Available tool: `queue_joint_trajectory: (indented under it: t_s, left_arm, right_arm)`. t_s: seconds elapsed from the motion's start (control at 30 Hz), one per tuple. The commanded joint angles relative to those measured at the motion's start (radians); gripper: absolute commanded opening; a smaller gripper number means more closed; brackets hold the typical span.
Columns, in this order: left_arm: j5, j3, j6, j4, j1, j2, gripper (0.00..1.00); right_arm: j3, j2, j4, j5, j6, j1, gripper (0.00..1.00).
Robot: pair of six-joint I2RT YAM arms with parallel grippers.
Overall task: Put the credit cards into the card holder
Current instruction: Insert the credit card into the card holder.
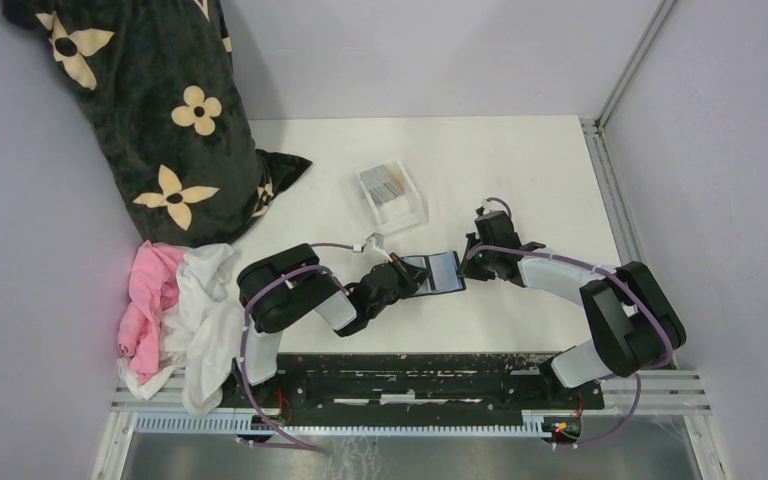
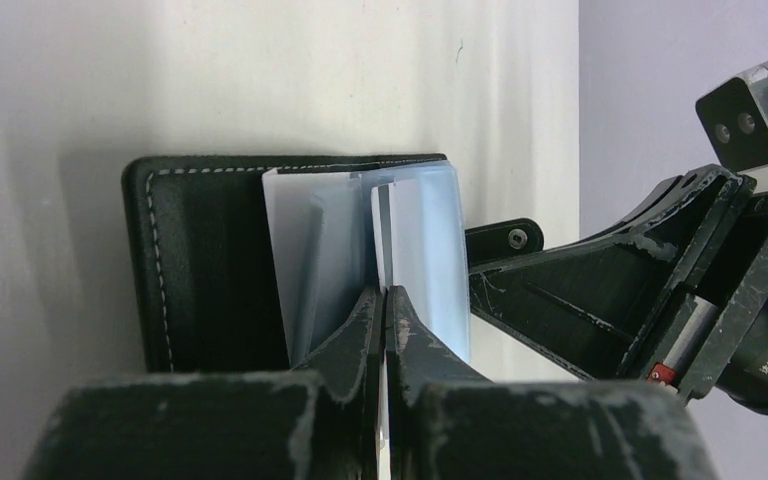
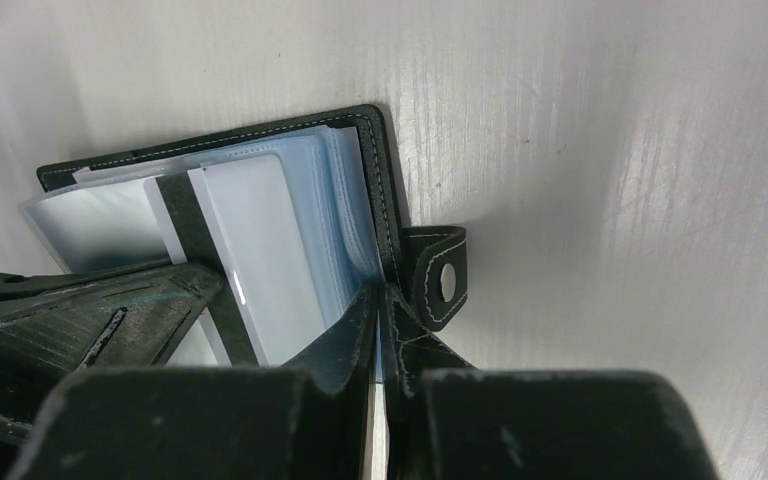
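Note:
The black card holder (image 1: 440,271) lies open on the white table, its clear sleeves fanned up. My left gripper (image 1: 412,279) is shut on a pale grey credit card (image 2: 381,230), held edge-on among the sleeves (image 2: 325,250). The same card, with its dark stripe, shows in the right wrist view (image 3: 260,250). My right gripper (image 1: 472,262) is shut on the holder's edge (image 3: 385,270) beside the snap tab (image 3: 447,280). Several more cards (image 1: 388,181) lie in the clear plastic tray (image 1: 400,213) behind.
A black flower-patterned cushion (image 1: 150,110) stands at the back left. Pink and white cloths (image 1: 185,310) are heaped at the left edge. Grey walls close the table on three sides. My right arm (image 2: 640,290) shows close beside the holder.

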Motion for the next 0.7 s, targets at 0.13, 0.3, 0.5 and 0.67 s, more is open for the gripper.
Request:
queue_joint_trajectory:
  t_s: [0.13, 0.3, 0.5, 0.67]
  left_arm:
    - [0.025, 0.074, 0.001, -0.114, -0.033, 0.068, 0.18]
    - [0.045, 0.097, 0.009, -0.145, -0.039, 0.085, 0.29]
    - [0.020, 0.063, 0.021, -0.162, -0.040, 0.047, 0.40]
    - [-0.009, 0.028, 0.051, -0.186, -0.041, -0.017, 0.43]
  right_arm:
    - [-0.013, 0.059, 0.024, 0.034, 0.003, -0.001, 0.08]
    - [-0.018, 0.055, 0.023, 0.038, 0.001, -0.001, 0.15]
    - [-0.016, 0.020, -0.006, 0.077, -0.014, 0.000, 0.30]
    - [-0.012, -0.023, -0.038, 0.117, -0.024, -0.001, 0.33]
